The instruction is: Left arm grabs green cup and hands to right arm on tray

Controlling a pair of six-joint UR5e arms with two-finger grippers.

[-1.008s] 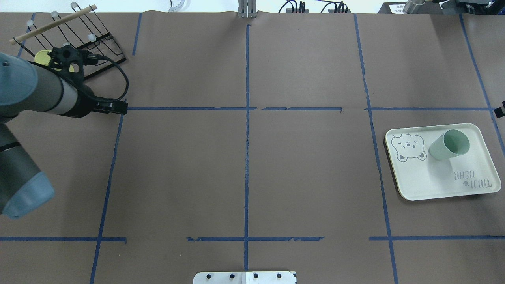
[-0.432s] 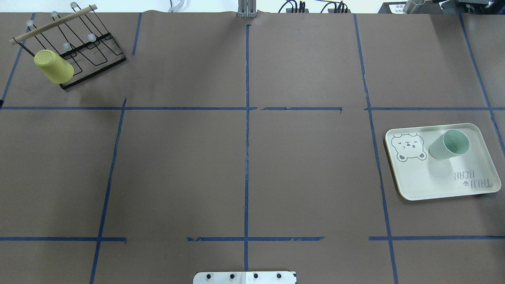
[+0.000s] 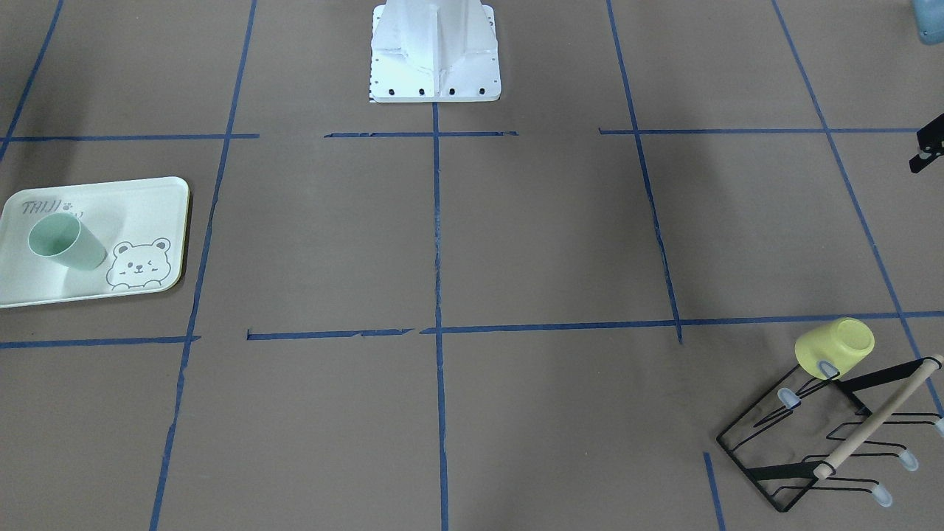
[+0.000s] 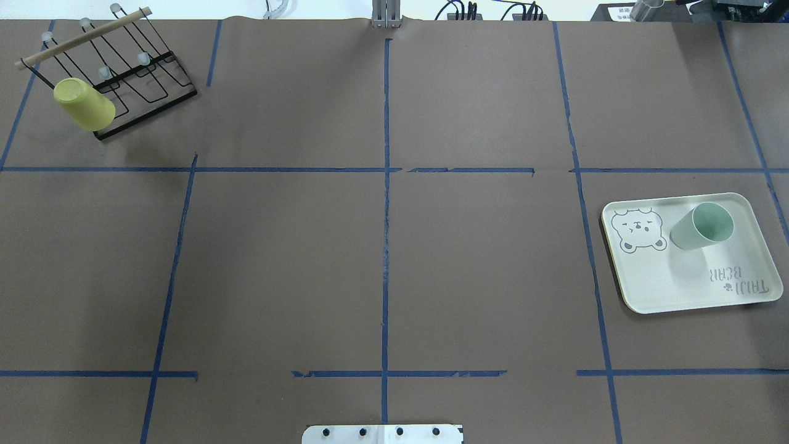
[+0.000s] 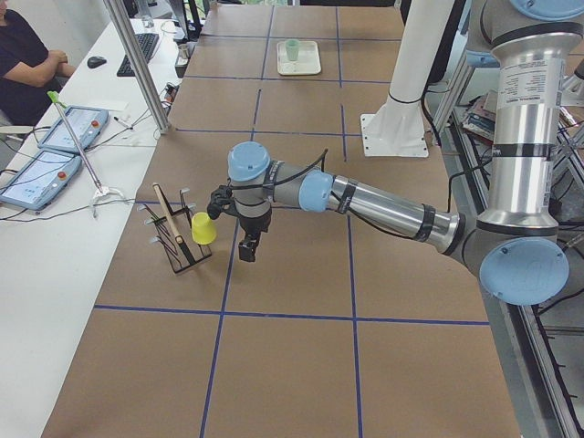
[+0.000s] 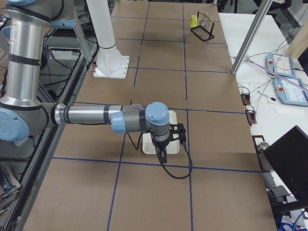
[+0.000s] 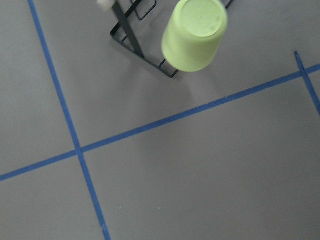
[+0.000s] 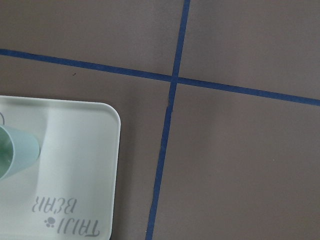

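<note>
Front-facing view: green cup (image 3: 65, 242), smooth mint plastic, tapered, handleless, standing mouth-up on the tray (image 3: 147, 199), a flat cream rectangle with rounded corners and a printed grey bear. Overhead: the tray lettering reads "TAIJI BEAR"; a yellow-green cup (image 4: 84, 103) sits mouth-down on a black wire rack (image 4: 154, 80) with a wooden rod. Left side: left gripper (image 5: 246, 248) hangs beside the rack, finger spacing unreadable. Right side: right gripper (image 6: 162, 153) seemingly above the tray's edge; grip state unreadable. Wrist views: matte brown paper table (image 7: 200, 175), blue tape lines (image 8: 170, 100).
</note>
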